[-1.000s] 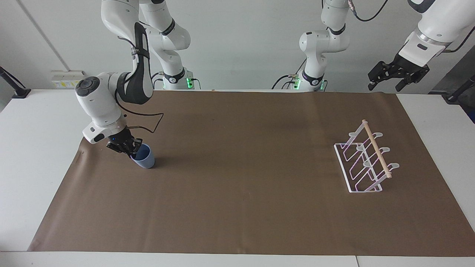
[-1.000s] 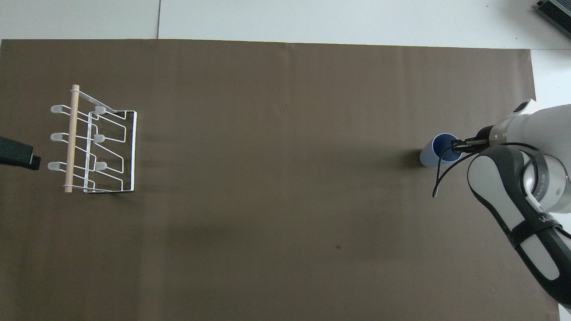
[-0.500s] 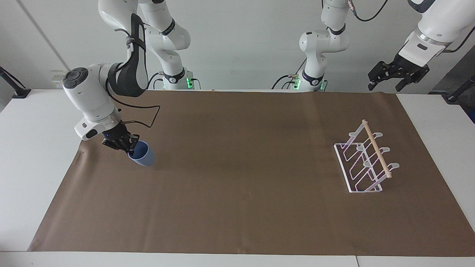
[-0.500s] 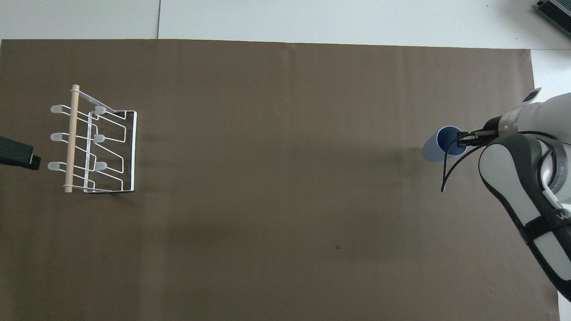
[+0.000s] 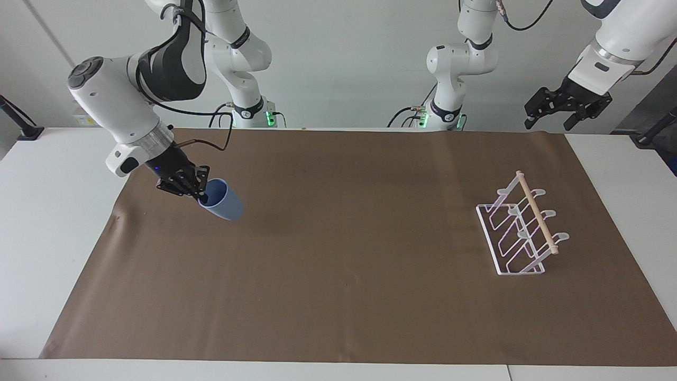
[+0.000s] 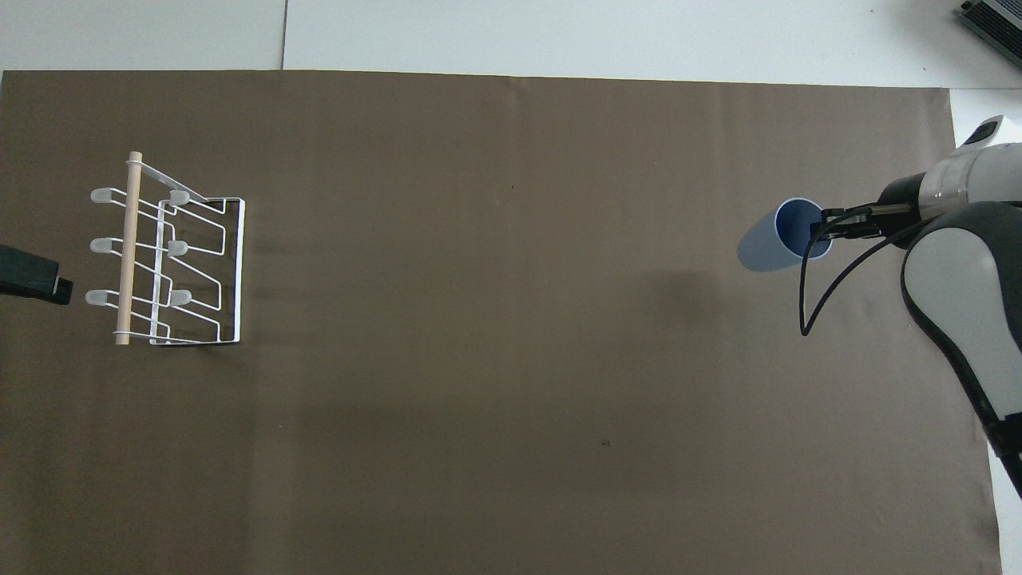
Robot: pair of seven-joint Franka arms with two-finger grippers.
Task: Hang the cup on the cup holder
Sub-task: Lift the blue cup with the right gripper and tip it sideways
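A: Where's the light blue cup (image 5: 223, 200) rn?

B: Right gripper (image 5: 197, 191) is pinching it by the rim, one finger inside, one outside. Cup's tilting, mouth toward the arm, base pointing out toward the table's middle. It's hanging in the air over the brown mat (image 5: 338, 296) at the right arm's end, shadow lying apart from it.

A: And the cup holder (image 5: 521, 227)?

B: Sitting on the mat at the left arm's end, well apart from the cup. White wire rack w/ wooden dowel (image 5: 536, 212) on top, all prongs bare.

A: Left gripper (image 5: 567, 108)?

B: Waiting up high past the mat's corner nr the rack, fingers spread, holding nothing.

A: So which step?

B: Looks like the carry phase, pick done, hang not yet. Next prob needs crossing the whole mat, then turning the cup mouth-down so the rim is sliding over a slanted prong tip. Rim pinch is thin, so I'd be watching for slip during that turn.
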